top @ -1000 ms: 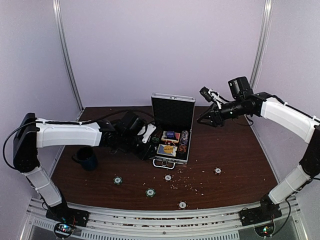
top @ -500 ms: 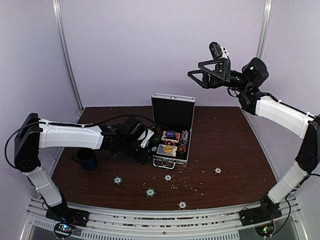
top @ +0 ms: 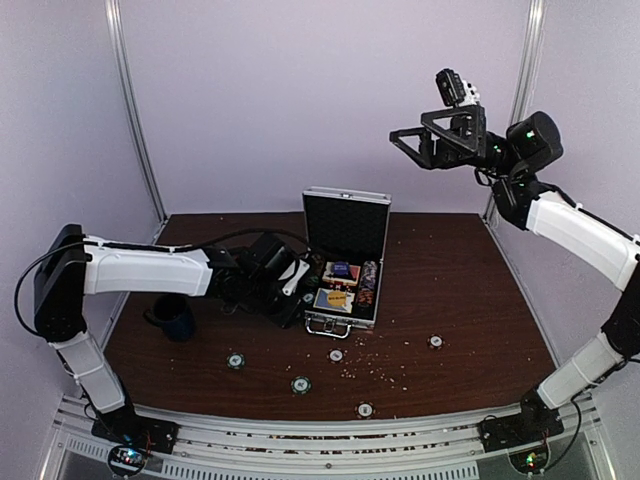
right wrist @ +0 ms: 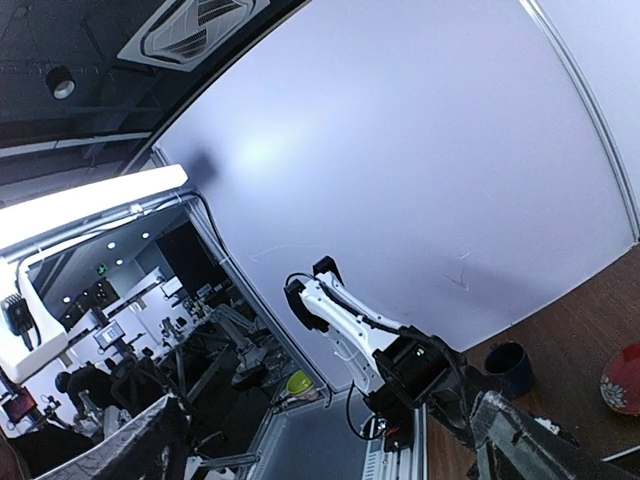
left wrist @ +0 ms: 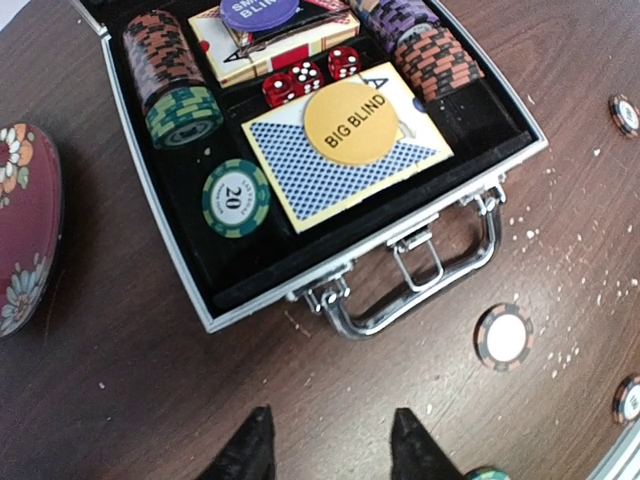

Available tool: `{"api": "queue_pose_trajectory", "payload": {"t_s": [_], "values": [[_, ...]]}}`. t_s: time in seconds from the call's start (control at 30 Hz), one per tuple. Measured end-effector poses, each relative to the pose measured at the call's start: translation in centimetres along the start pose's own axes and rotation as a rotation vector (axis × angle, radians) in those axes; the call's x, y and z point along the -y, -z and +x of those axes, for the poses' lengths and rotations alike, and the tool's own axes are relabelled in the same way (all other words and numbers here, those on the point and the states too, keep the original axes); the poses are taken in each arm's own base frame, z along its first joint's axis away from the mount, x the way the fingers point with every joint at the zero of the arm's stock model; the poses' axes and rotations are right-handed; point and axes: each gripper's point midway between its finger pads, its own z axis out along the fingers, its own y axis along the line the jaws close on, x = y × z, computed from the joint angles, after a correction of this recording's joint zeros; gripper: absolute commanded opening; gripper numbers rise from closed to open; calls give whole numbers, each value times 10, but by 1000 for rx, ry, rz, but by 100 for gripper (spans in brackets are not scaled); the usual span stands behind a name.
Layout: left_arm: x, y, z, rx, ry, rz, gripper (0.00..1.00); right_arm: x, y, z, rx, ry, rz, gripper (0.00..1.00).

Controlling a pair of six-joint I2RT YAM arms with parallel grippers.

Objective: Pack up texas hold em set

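As right tool [top: 405, 148] swings high, spread and empty, left tool [left wrist: 333, 425] hovers half-spread before case [left wrist: 440, 198]; five chips [top: 301, 384] unpacked on table [top: 470, 300].

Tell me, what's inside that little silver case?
The silver case holds chip stacks along both sides, a loose green chip, red dice and a blue-backed deck under a yellow disc. The disc hides part of the deck; whatever lies beneath the deck is covered.

Dark wood table [top: 460, 300] under me carries: open case [top: 346, 225], blue mug [top: 175, 320] far left, red plate [left wrist: 25, 225] near case, five loose chips [top: 301, 384] toward my edge, white specks [top: 385, 370].
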Motion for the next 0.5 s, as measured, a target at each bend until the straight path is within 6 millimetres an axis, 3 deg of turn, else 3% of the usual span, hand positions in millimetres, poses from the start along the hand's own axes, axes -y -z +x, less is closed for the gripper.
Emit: {"api": "queue_pose_trajectory", "payload": {"t_s": [0.07, 0.13, 0.2, 0.3, 0.4, 0.43, 0.5], "values": [[-2, 6, 3, 4, -1, -5, 46, -3, 8, 8, -19, 70, 36, 100], [-4, 15, 6, -1, -3, -12, 49, 8, 23, 15, -28, 143, 121, 100], [-7, 24, 8, -7, -4, -24, 50, 34, 46, 17, -21, 215, 264, 100], [-12, 33, 18, -45, -8, -45, 52, 91, 85, 30, -47, 290, 566, 100], [-17, 36, 39, -122, -16, -65, 55, 142, 127, 70, -151, 309, 848, 98], [-19, 37, 49, -158, -18, -71, 56, 158, 147, 92, -205, 311, 945, 96], [-22, 37, 66, -217, -25, -79, 58, 175, 177, 128, -303, 312, 1074, 94]]}}
